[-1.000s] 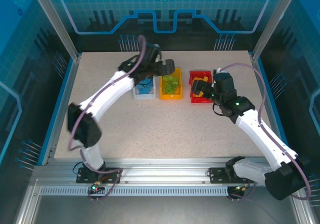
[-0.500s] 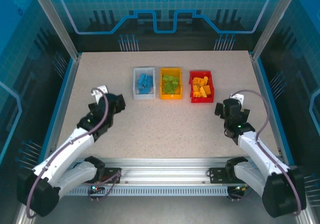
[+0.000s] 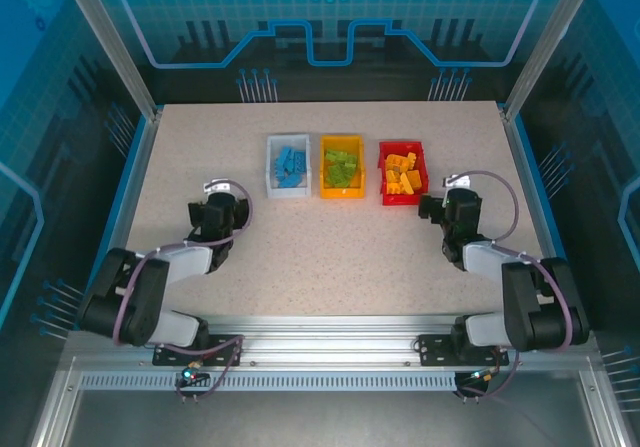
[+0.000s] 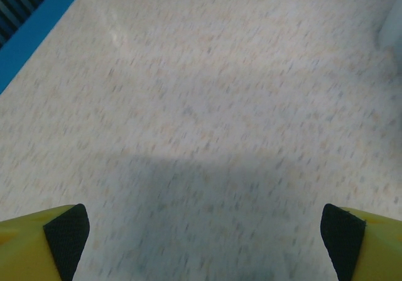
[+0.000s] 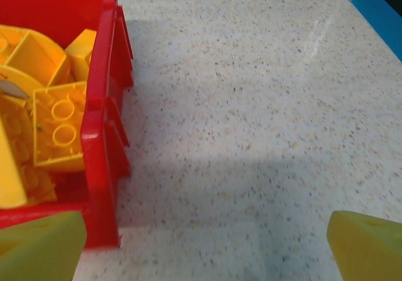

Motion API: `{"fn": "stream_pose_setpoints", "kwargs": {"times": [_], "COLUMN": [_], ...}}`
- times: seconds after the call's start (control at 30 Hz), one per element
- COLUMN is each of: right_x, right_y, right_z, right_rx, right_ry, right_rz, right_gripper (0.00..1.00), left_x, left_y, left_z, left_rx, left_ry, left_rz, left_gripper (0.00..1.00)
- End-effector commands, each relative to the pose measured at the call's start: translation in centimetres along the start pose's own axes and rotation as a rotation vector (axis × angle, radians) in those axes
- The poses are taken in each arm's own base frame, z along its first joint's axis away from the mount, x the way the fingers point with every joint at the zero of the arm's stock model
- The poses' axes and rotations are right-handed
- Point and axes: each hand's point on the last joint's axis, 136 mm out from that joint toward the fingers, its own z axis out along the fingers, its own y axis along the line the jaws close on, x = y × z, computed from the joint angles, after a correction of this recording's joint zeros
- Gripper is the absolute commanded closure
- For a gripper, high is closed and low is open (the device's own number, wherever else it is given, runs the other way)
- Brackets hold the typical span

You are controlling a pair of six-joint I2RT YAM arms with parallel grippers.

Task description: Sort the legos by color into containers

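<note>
- Left tool (image 3: 222, 210) sits low at about 9 o'clock on the bench (image 3: 330, 257). Its fingers are spread wide with nothing between them, and the wrist view has bare speckled surface beneath.
- Right tool (image 3: 447, 207) sits at about 3 o'clock, also spread apart and empty, just off the near right corner of the red bin (image 3: 403, 200).
- A second ago the left arm was stretched out over the white-grey bin (image 3: 287, 193) and the right tool hung at the red bin's edge. Since then both arms have pulled back toward 6 o'clock and folded down close to their bases.
- Three bins stand in a row at 12 o'clock. The blue bricks (image 3: 291, 165) are in the white-grey bin, the green bricks (image 3: 342, 169) in the yellow-orange bin (image 3: 341, 193), and the yellow bricks (image 3: 403, 172) in the red bin.
- Every brick I can see lies inside a bin, one colour to each.
- Both tools have retreated empty and the colours are separated, so the sorting looks finished and the arms seem to be parking.
</note>
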Motion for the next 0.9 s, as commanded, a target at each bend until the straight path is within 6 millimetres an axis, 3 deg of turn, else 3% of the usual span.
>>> {"fn": "stream_pose_setpoints", "kwargs": {"times": [0.0, 0.1, 0.13, 0.2, 0.37, 0.87], "right_x": [-2.8, -1.5, -1.9, -1.5, -1.7, -1.9], "right_y": [1.1, 1.8, 1.9, 2.0, 2.6, 2.7], "right_z": [0.4, 0.3, 0.1, 0.5, 1.1, 1.1], "right_rx": [-0.086, -0.121, -0.131, -0.132, -0.106, -0.095], "right_ry": [-0.109, -0.167, -0.220, -0.158, -0.136, -0.137], "right_rz": [-0.006, -0.019, -0.025, -0.027, -0.065, -0.074], "right_gripper": [0.00, 0.00, 0.00, 0.00, 0.00, 0.00], "left_x": [-4.0, -3.0, -2.2, -2.9, -2.5, -2.6], "left_y": [-0.3, 0.4, 0.0, 0.0, 0.6, 0.9], "left_z": [0.4, -0.7, -0.5, -1.2, 1.7, 1.8], "left_rx": [0.075, 0.125, 0.142, 0.150, 0.146, 0.140], "left_ry": [-0.229, -0.271, -0.272, -0.347, -0.173, -0.172], "left_rz": [-0.048, -0.114, -0.104, -0.100, -0.144, -0.155], "left_gripper": [0.01, 0.01, 0.01, 0.01, 0.01, 0.01]}}
